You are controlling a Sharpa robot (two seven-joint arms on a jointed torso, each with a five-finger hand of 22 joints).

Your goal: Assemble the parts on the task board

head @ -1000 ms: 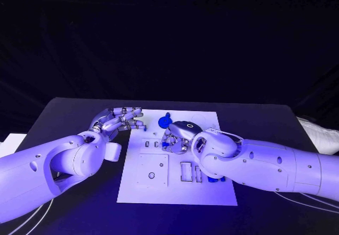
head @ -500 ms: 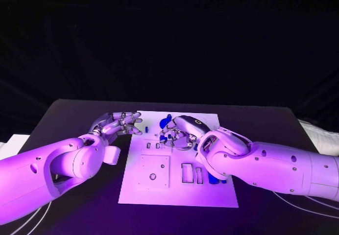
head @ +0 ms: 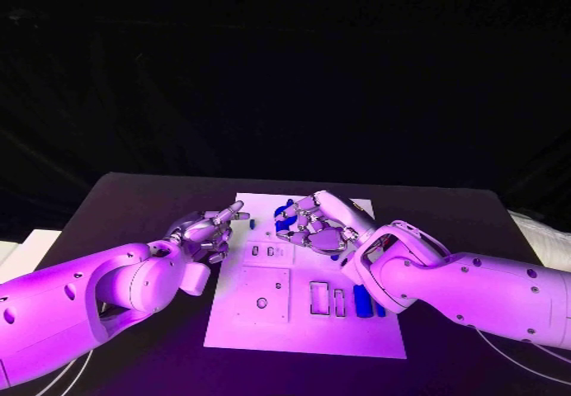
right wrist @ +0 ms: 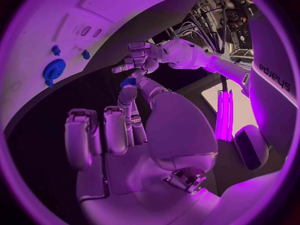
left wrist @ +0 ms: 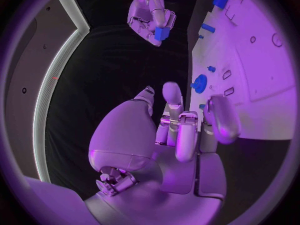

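Observation:
The white task board (head: 238, 326) lies in the middle of the black table. My right hand (head: 319, 224) hovers over the board's far part with its fingers bent. It pinches a small blue part (left wrist: 162, 33), which also shows at its fingertips in the right wrist view (right wrist: 128, 81). My left hand (head: 209, 233) sits at the board's left edge, its index finger pointing forward and its lower fingers curled in, holding nothing. A blue gear (left wrist: 199, 83) stands on the board near the far edge, beside two small blue pegs (right wrist: 85, 54). More blue parts (head: 363, 304) lie at the board's right side.
The board has rectangular slots (head: 319, 297) and a square recessed panel (head: 261, 295) with a round hole. A white object (head: 24, 246) lies at the table's left edge, and pale cloth (head: 541, 235) lies off its right edge. Both forearms cross the table's front half.
The camera has shifted. My right hand has lifted off the board's slots and turned its fingers upward with the blue part. My left hand has drawn back toward the board's left edge.

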